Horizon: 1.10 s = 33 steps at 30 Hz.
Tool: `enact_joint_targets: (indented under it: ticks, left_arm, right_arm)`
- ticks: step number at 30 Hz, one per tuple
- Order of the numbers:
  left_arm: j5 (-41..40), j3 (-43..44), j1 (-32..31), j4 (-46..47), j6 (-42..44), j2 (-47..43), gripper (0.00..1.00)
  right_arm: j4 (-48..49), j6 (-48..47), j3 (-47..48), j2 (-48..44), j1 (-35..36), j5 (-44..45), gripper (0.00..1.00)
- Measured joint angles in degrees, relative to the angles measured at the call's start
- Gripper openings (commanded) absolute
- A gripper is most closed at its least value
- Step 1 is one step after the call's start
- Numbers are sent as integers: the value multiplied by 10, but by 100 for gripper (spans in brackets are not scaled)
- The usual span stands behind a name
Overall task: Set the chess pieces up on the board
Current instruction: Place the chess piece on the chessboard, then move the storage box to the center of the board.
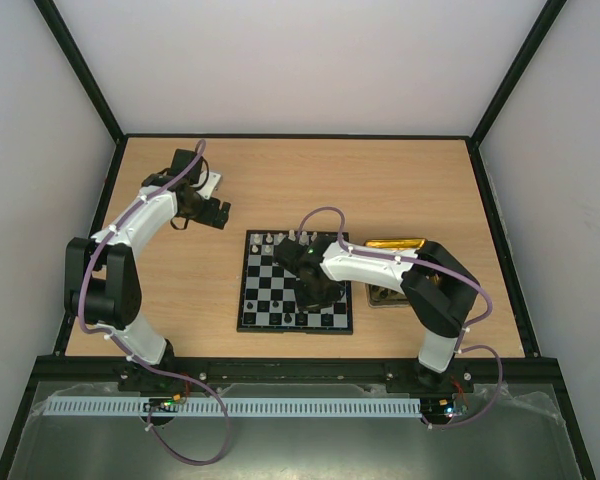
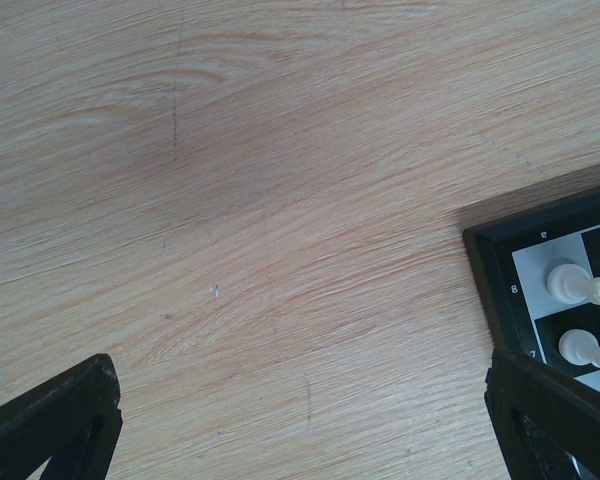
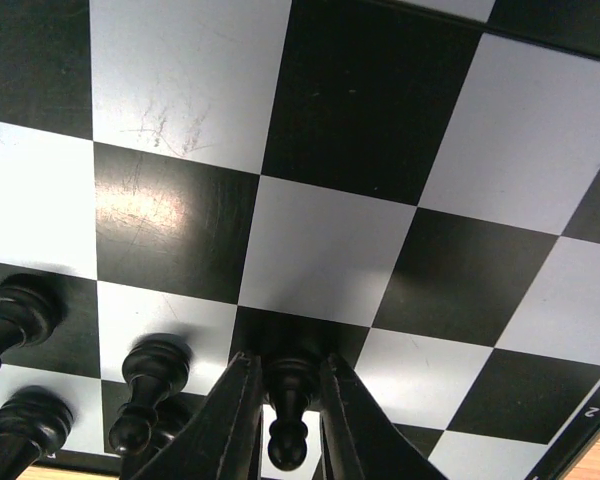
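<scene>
A pale wooden surface (image 1: 380,180) carries the scene, with two arms reaching in from its near edge. The left arm (image 1: 130,235) bends toward the far left corner, well away from the play, while the right arm (image 1: 380,265) stretches leftward over the board (image 1: 246,285), a small black-and-silver chequered square lying at the middle of the surface. A shiny gold tray (image 1: 395,243) sits just beside the board's right edge, partly hidden by the right arm. The left arm's fingers (image 2: 60,425) stand wide apart over bare wood with nothing between them; only the board's rimmed corner and two white pieces (image 2: 570,282) show at the right of that wrist view, beside the right-hand finger. The right arm's fingers (image 3: 235,420) are set narrow, low over the board's near rows, with a black pawn (image 3: 288,430) standing upright between them; they sit close on either side of it, and whether they press it cannot be told. More black pieces (image 3: 145,385) stand just to the left of those fingers, on neighbouring squares. White pieces (image 1: 280,240) line the board's far edge.
</scene>
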Motion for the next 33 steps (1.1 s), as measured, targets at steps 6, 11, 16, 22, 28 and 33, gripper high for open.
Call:
enact_joint_targets:
  ticks: [6, 11, 16, 22, 28, 33]
  left_arm:
    - [0, 0, 0, 0, 0, 0, 99]
    - [0, 0, 0, 0, 0, 0, 99]
    - [0, 0, 0, 0, 0, 0, 99]
    - [0, 0, 0, 0, 0, 0, 99]
    - [0, 0, 0, 0, 0, 0, 99]
    - [0, 0, 0, 0, 0, 0, 99]
  right_arm:
    - [-1, 0, 0, 0, 0, -1, 27]
    - [-2, 0, 0, 0, 1, -2, 27]
    - [-2, 0, 1, 0, 1, -2, 27]
    - [-9, -3, 17, 1, 1, 10, 27]
    - [-16, -7, 22, 0, -30, 25, 26]
    - [-30, -19, 22, -41, -149, 47, 27]
